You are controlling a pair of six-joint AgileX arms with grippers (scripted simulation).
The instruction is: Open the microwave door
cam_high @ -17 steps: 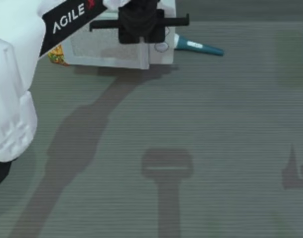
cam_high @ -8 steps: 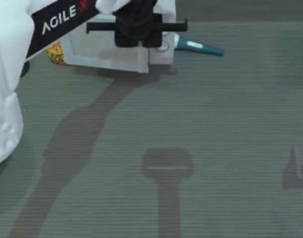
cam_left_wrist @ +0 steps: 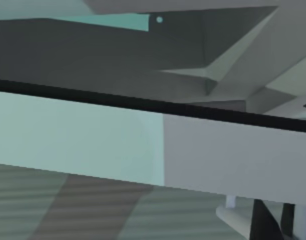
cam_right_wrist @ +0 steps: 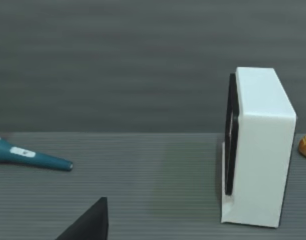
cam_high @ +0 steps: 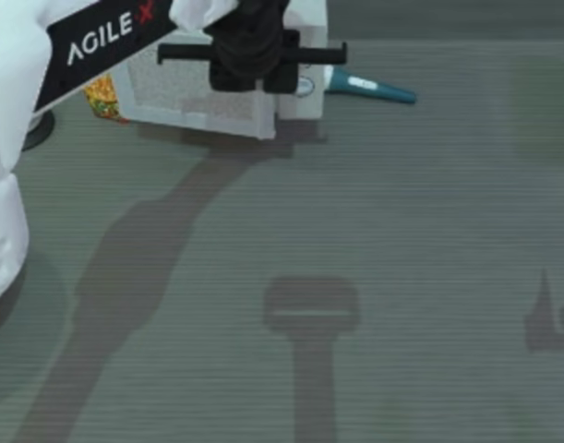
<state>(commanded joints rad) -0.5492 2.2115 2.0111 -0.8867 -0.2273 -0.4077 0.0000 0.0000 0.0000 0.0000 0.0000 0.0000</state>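
Our left arm is drawing back toward the table's left, and the door is starting to swing

From above, we are seeing our left gripper (cam_high: 252,55) sliding slightly leftward along the front of the microwave (cam_high: 305,23) compared with a second ago, while the white bulk of the arm at the left edge is pulling back and uncovering more table (cam_high: 374,240). The microwave door (cam_high: 198,92) is angling a little, its right edge now standing slightly forward of the knob panel. The arm's shadow on the table is shifting leftward with it.
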